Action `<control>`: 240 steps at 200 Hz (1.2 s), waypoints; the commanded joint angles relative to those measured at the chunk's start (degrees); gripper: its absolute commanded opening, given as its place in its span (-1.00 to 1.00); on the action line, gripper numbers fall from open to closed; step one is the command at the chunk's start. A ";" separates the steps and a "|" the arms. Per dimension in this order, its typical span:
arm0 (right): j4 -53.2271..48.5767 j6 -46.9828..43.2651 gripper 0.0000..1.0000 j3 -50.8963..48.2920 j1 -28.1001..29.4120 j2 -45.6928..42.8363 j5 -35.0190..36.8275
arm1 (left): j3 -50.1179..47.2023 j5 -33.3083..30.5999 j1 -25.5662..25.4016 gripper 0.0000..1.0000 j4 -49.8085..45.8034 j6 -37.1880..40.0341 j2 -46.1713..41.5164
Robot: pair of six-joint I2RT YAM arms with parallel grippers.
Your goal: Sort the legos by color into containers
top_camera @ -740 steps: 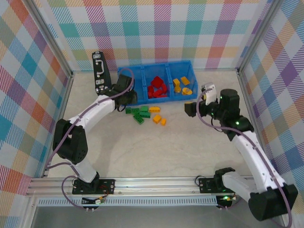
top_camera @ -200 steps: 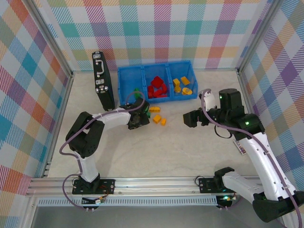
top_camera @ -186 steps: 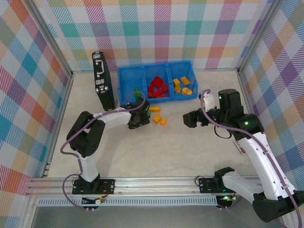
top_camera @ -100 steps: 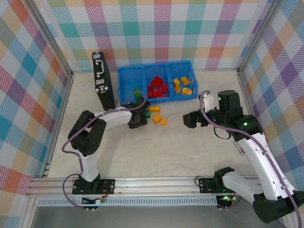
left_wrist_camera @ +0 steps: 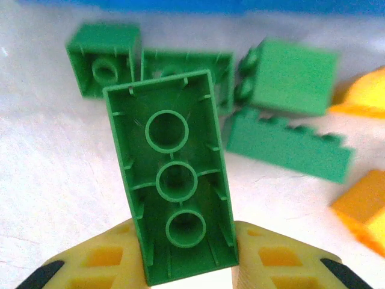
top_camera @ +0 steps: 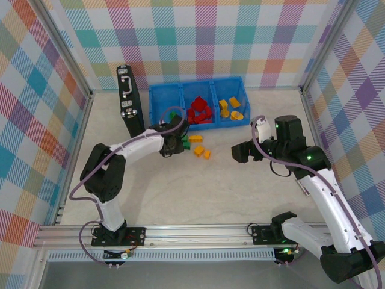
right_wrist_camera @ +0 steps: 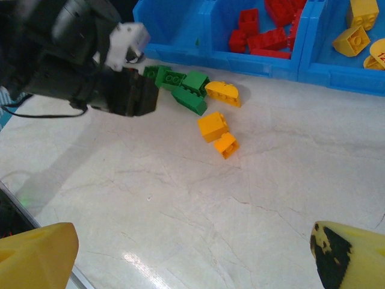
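While endwise, lego (left_wrist_camera: 170, 162) within end effector (left_wrist_camera: 187, 244).

No legible text, label, brand or number in any view. One candidate only: a small reddish mark on a yellow-orange rounded plastic brick (right_wrist_camera: 377, 54), which lies in the right-hand compartment of the bright blue plastic tray (right_wrist_camera: 343, 81), at the edge of the right wrist view. The mark is too small and too cut off by the frame to read.
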 commanded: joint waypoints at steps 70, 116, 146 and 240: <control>1.07 0.30 0.98 0.35 0.95 0.77 0.13 | 17.64 3.33 10.36 -0.44 8.79 10.82 9.08; -0.46 0.10 0.97 3.82 1.00 3.34 -0.85 | 31.27 6.71 13.67 -0.43 7.05 15.63 22.01; -1.46 -0.50 0.98 5.29 1.03 4.89 -0.15 | 35.23 7.63 14.79 -0.35 6.81 16.30 26.51; -2.38 -3.34 0.98 9.35 1.04 9.51 1.99 | 36.74 9.05 14.60 0.19 -2.54 20.45 18.06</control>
